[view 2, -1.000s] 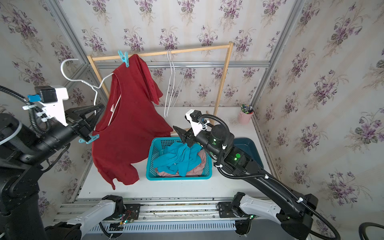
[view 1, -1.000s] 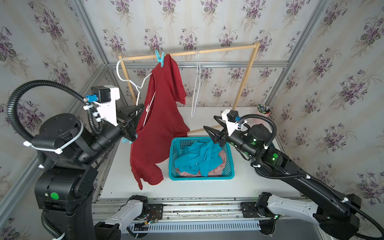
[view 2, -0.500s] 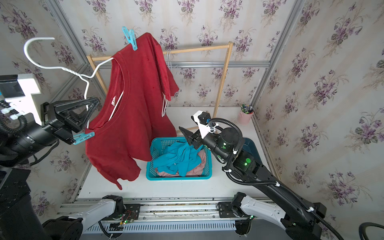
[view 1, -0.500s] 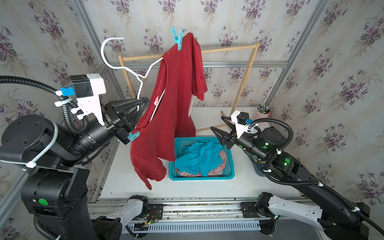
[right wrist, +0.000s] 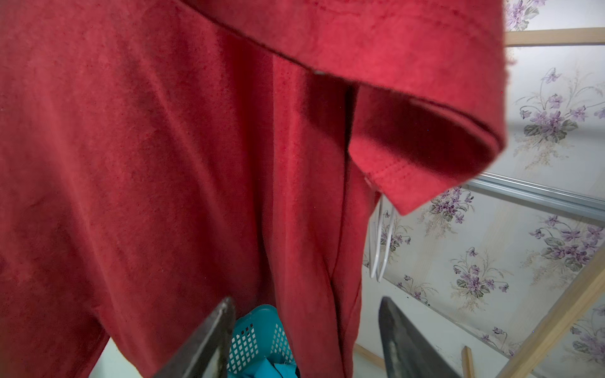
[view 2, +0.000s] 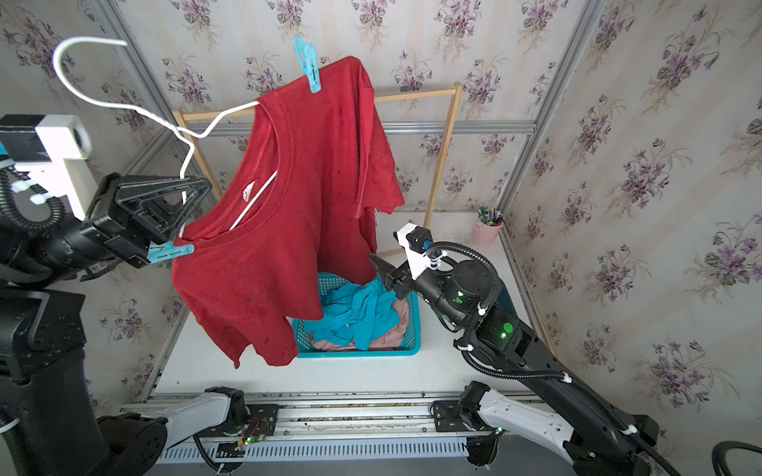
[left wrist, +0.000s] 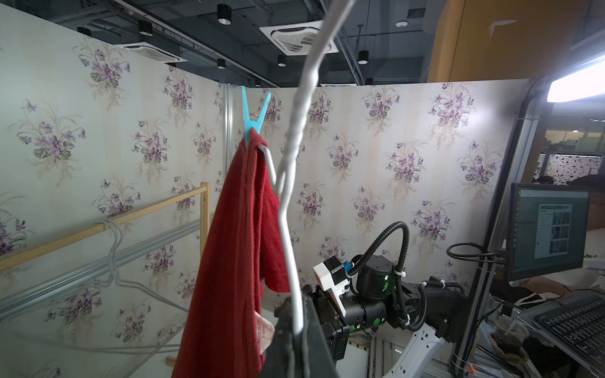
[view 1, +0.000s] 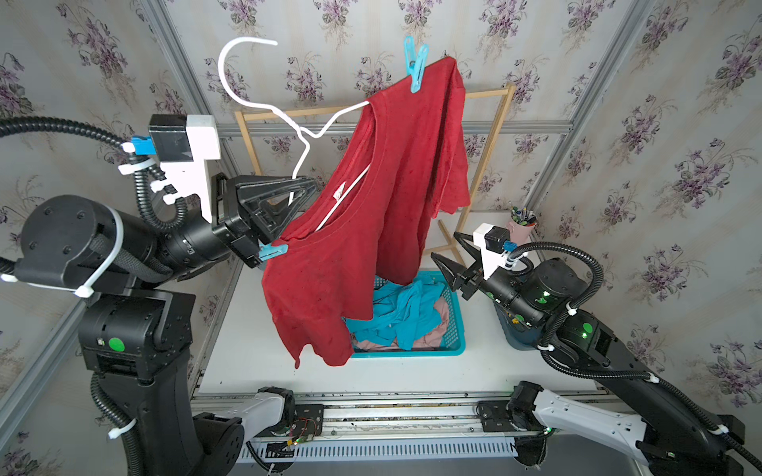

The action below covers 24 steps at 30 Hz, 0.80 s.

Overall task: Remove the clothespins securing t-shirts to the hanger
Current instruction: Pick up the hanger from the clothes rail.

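A dark red t-shirt (view 1: 371,214) hangs tilted on a white wire hanger (view 1: 251,103) held up in the air. My left gripper (view 1: 305,189) is shut on the hanger's wire below the hook, as the left wrist view shows at the fingers (left wrist: 296,327). One light blue clothespin (view 1: 414,62) clips the raised shoulder. Another light blue clothespin (view 1: 272,250) clips the low shoulder, right beside my left gripper. My right gripper (view 1: 444,246) stands open just right of the shirt's hanging side, holding nothing. A turquoise t-shirt (view 1: 406,309) and a pale pink one (view 1: 441,307) lie in the basket.
The teal basket (view 1: 455,329) sits on the white table under the shirt's hem. A wooden rack (view 1: 490,140) stands behind with bare white hangers (left wrist: 113,255). A pink cup of pens (view 1: 521,226) is at the back right, a dark bin (view 1: 505,329) under my right arm.
My left arm has lifted the hanger and red shirt higher and toward the middle. My right gripper has drawn back to the right, still open.
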{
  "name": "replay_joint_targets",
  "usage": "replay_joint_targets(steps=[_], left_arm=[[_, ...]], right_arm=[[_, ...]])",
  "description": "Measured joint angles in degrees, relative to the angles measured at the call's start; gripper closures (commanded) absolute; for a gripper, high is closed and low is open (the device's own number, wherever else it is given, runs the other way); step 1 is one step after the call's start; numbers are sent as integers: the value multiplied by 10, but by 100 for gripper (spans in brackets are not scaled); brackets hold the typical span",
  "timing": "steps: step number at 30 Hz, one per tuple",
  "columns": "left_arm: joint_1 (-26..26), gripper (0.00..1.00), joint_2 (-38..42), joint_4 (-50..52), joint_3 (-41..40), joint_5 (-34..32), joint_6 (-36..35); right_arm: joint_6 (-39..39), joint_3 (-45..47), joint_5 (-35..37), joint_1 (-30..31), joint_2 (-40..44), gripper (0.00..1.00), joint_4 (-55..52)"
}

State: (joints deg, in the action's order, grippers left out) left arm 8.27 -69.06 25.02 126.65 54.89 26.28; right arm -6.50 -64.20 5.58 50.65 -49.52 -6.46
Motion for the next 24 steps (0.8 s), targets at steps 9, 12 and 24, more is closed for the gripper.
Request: replay_joint_targets(steps=[9, 12, 24], left_arm=[[23, 100, -70, -77, 98, 9, 56], [25, 100, -76, -90, 111, 9, 64], [25, 100, -75, -101, 90, 9, 60]], right_arm=[[-18, 3, 15, 0, 25, 33, -10], [-25, 8, 19, 0, 36, 33, -10], [-38, 12, 27, 0, 40, 32, -14]])
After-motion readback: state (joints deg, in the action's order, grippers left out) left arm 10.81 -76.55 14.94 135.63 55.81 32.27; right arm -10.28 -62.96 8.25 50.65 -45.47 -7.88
